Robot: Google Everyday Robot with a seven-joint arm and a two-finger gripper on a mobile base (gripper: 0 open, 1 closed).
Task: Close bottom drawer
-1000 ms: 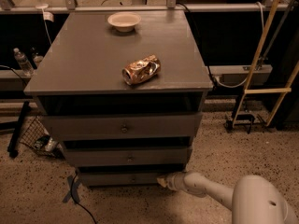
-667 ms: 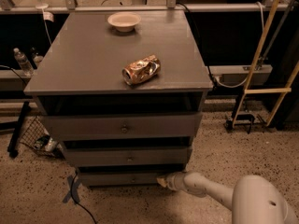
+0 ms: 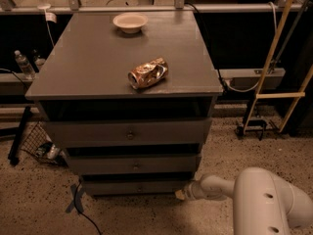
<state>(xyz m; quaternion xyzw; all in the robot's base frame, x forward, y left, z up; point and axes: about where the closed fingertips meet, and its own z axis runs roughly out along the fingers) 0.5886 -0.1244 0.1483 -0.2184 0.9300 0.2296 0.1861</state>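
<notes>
claw (image 3: 180, 195) shifted slightly right and down, at right end of bottom drawer (image 3: 137, 186)

A white gripper (image 3: 182, 194) sits at the right corner of the grey-brown bottom drawer (image 3: 137, 186), against a tan, speckled floor (image 3: 39, 199).

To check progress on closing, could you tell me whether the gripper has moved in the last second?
Yes, slightly right: the gripper stays by the bottom drawer's right front corner.

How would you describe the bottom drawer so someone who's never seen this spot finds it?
Find the grey-brown cabinet with a crushed can on top. Three knobbed drawers stack down its front; the bottom drawer is the lowest, just above the floor. Unlike the top drawer and middle drawer, it has the robot's gripper at its right corner.
</notes>
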